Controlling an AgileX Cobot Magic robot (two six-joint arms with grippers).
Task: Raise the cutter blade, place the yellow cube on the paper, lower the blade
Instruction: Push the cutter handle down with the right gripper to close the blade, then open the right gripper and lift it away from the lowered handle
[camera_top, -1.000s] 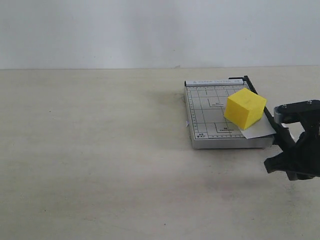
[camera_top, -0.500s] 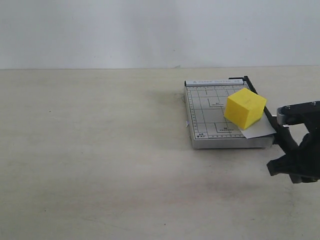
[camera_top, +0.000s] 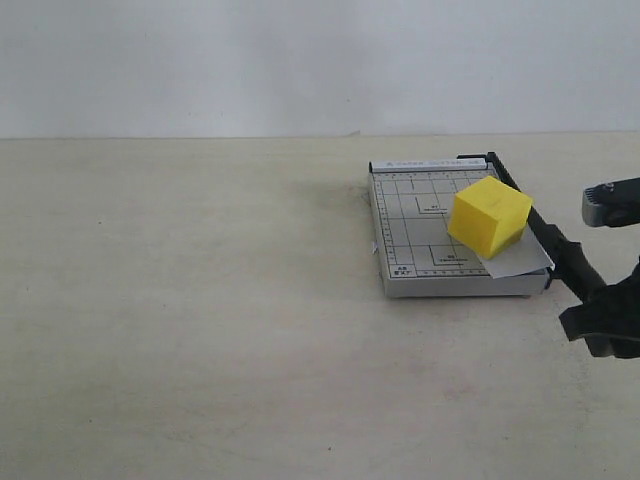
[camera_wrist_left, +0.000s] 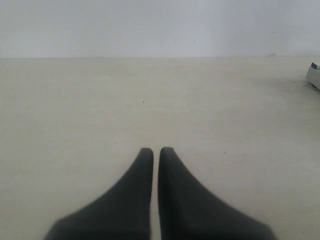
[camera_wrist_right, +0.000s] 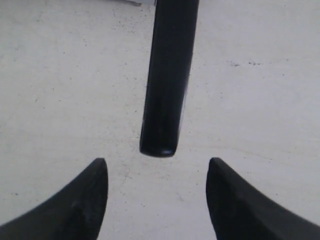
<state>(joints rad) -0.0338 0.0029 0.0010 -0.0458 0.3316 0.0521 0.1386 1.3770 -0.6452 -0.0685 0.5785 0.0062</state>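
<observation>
Right wrist view: the right claw (camera_wrist_right: 157, 165) stands wide, with the handle of the cutter blade (camera_wrist_right: 165, 75) between its fingers, untouched. On the exterior view, the yellow cube (camera_top: 489, 215) sits on the paper (camera_top: 522, 262) atop the trimmer board (camera_top: 410, 235), the blade alongside. The left claw (camera_wrist_left: 155, 150) is pinched together above the surface (camera_wrist_left: 150, 100).

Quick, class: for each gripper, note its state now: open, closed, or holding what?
Left gripper: closed, empty.
Right gripper: open, holding nothing; the cutter blade handle lies just ahead of it, untouched.
</observation>
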